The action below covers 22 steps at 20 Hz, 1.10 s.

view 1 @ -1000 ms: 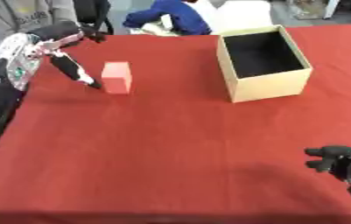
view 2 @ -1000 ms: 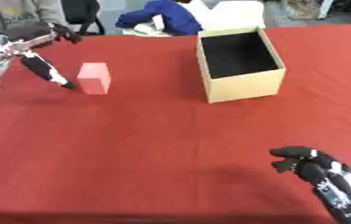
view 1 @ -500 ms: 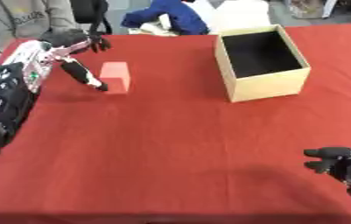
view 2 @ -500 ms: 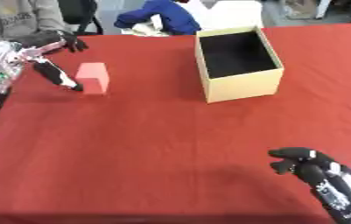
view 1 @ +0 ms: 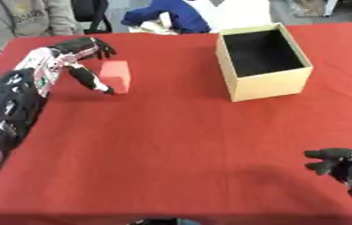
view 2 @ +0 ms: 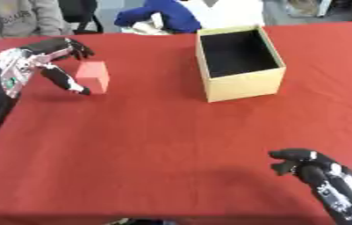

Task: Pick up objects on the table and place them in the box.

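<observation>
Left hand (view 1: 71, 59): enters from the view's left edge; fingers spread wide around the block, curled ones at its far top edge, thumb pointing down at its near left corner. Whether any of them touch the block cannot be told.
Red block (view 1: 116, 75): one; rests on the counter at far left, within the left hand's span, not lifted.
Right hand (view 2: 305, 165): at the lower right corner, low over the counter, fingers held open, holding nothing.
Box (view 1: 264, 61): one; tan cardboard, open top, dark interior with nothing visible inside; stands upright at far centre-right, well apart from the block and both hands.
Counter (view 1: 178, 145): one; red cloth surface; bare cloth lies between block and box.
Objects on counter: one block, one box.
Surroundings: a blue garment (view 1: 171, 15) and a white sheet (view 1: 232, 11) beyond the far edge; a person in a grey top (view 1: 29, 17) at the far left corner.
</observation>
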### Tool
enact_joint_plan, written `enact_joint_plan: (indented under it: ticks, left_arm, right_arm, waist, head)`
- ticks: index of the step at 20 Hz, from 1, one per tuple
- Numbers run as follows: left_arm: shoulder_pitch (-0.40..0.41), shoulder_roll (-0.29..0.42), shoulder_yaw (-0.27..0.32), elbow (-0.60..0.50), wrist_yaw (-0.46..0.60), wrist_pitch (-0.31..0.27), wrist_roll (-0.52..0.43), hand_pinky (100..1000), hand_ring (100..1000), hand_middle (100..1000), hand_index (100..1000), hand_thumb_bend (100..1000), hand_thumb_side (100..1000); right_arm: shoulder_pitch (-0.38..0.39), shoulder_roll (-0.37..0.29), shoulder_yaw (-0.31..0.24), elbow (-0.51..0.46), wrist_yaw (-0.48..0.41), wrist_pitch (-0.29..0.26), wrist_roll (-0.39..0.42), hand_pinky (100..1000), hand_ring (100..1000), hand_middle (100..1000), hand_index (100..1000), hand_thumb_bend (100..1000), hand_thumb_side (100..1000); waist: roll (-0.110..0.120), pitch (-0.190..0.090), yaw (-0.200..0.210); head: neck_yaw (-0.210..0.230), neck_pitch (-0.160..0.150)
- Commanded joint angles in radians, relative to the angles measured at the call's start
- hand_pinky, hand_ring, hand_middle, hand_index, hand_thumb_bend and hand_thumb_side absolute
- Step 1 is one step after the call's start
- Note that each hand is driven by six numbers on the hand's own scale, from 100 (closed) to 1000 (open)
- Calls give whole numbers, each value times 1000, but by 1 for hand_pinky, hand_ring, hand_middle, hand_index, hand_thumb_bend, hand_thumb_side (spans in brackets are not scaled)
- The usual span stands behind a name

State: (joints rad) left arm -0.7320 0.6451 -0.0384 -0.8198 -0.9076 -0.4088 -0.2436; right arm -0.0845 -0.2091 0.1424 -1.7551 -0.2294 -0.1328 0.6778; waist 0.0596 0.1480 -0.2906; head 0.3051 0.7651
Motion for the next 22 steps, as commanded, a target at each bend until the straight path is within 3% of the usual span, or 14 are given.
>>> enact_joint_plan:
  ticks: [1, 6, 11, 22]
  left_arm:
    - [-22, 20, 9, 6, -16, 4, 20, 778, 687, 668, 850, 736, 371]
    - [-20, 17, 12, 10, -22, 17, 57, 773, 548, 453, 701, 666, 254]
    - [-18, 18, 17, 3, -3, 39, 101, 760, 469, 270, 561, 602, 158]
    - [-77, 12, -6, -135, 191, 43, 57, 784, 451, 244, 547, 498, 119]
  right_arm:
    - [-8, -13, -1, -11, 5, -4, 4, 844, 900, 574, 823, 100, 643]
    - [-8, -12, -2, -11, 6, -5, 4, 844, 901, 575, 823, 100, 643]
    - [-7, -11, -1, -10, 6, -5, 6, 844, 901, 575, 824, 100, 643]
    - [-7, -14, 6, -9, 4, -3, 14, 845, 901, 575, 824, 100, 642]
  waist:
    - [-2, -11, -2]
    - [-3, -9, -4]
    - [-4, -10, -6]
    - [-2, -17, -12]
  head:
    - [1, 5]
    - [2, 5]
    - [1, 5]
    - [7, 5]
